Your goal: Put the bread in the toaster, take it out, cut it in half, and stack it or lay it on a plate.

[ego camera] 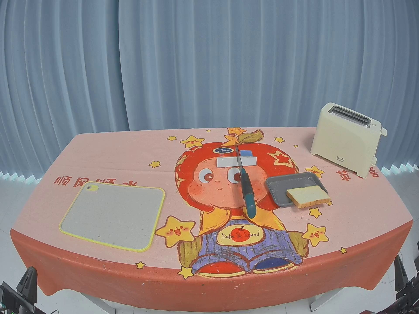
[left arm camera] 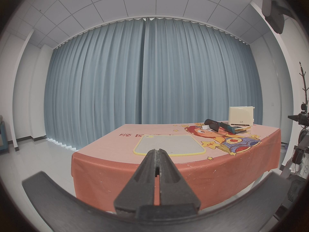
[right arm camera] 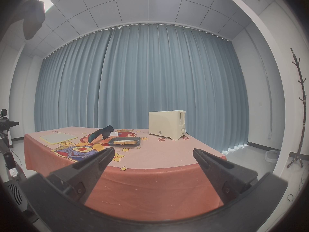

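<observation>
Toward the right edge of the table (ego camera: 375,210) the bread slice (ego camera: 308,196) lies on its tray (ego camera: 283,182), toasting not begun: the right gripper (right arm camera: 153,152), fingers spread, should grasp it, while the left gripper (left arm camera: 157,155) has its fingers clenched empty.

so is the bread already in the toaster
No, the bread slice lies on the near corner of the grey tray, apart from the cream toaster.

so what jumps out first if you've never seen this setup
The bright pink cartoon tablecloth grabs the eye first, with a teal-handled knife lying across the figure's face at the table's middle. To the right, a slice of bread sits on a grey tray, the cream toaster behind it; a yellow-rimmed cutting board lies on the left.
</observation>
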Available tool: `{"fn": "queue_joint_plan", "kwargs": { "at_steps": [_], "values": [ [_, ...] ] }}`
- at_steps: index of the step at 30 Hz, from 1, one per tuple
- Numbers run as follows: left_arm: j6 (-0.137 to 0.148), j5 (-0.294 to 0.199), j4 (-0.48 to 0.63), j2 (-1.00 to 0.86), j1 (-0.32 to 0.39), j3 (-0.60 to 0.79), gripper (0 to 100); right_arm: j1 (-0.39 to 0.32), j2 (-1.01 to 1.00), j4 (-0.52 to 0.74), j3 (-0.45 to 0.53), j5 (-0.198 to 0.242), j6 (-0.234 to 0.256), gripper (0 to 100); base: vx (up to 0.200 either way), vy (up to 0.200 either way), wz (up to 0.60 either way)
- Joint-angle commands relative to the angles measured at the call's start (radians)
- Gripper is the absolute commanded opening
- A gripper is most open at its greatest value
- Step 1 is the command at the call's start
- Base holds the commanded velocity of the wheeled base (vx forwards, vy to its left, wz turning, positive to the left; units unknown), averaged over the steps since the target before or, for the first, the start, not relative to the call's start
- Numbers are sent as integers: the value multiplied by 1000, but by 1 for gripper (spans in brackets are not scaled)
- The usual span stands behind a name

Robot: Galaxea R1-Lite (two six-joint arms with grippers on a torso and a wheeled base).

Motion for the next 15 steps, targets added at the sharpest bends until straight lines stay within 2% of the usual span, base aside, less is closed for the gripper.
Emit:
{"fn": "queue_joint_plan", "kwargs": {
  "at_steps": [1,3,7,13,15],
  "values": [
    [0,0,0,2,0,18,0,0,-16,-3,18,-3,0,100,0,0,0],
    [0,0,0,2,0,18,0,0,-16,-15,18,-12,8,100,0,0,0],
    [0,0,0,2,0,18,0,0,-16,-159,18,-12,0,100,0,0,0],
    [0,0,0,2,0,18,0,0,-16,-152,18,-6,2,100,0,0,0],
    [0,0,0,2,0,18,0,0,-16,-150,4,8,3,100,0,0,0]
  ]
}}
